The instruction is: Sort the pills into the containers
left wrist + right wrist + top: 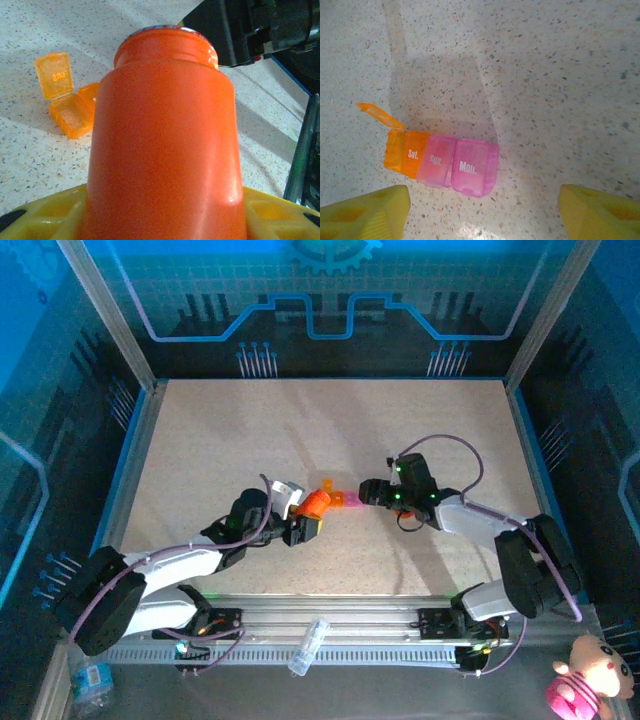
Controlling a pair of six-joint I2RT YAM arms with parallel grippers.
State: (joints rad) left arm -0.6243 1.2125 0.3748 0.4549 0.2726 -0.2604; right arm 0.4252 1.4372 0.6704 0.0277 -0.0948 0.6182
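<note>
An orange pill bottle point(165, 140) lies tilted between my left gripper's point(165, 220) yellow fingers point(40, 220), which are shut on it. From above, the bottle point(318, 502) points toward the containers point(346, 501). The containers point(445, 162) are a short strip on the table: an orange box with its lid up, an orange "Sat." box, then pink "Sun." and "Mon." boxes with lids down. The open orange box point(70, 114) looks empty. My right gripper point(482, 215) hovers open just above the strip, touching nothing. The pills are out of view.
My right arm's dark wrist point(260, 25) sits close beyond the bottle's mouth. A clear plastic tube point(308, 645) lies on the front rail. A pink plush toy point(590, 675) sits off the table at the right. Blue frame walls point(135, 430) bound the speckled tabletop.
</note>
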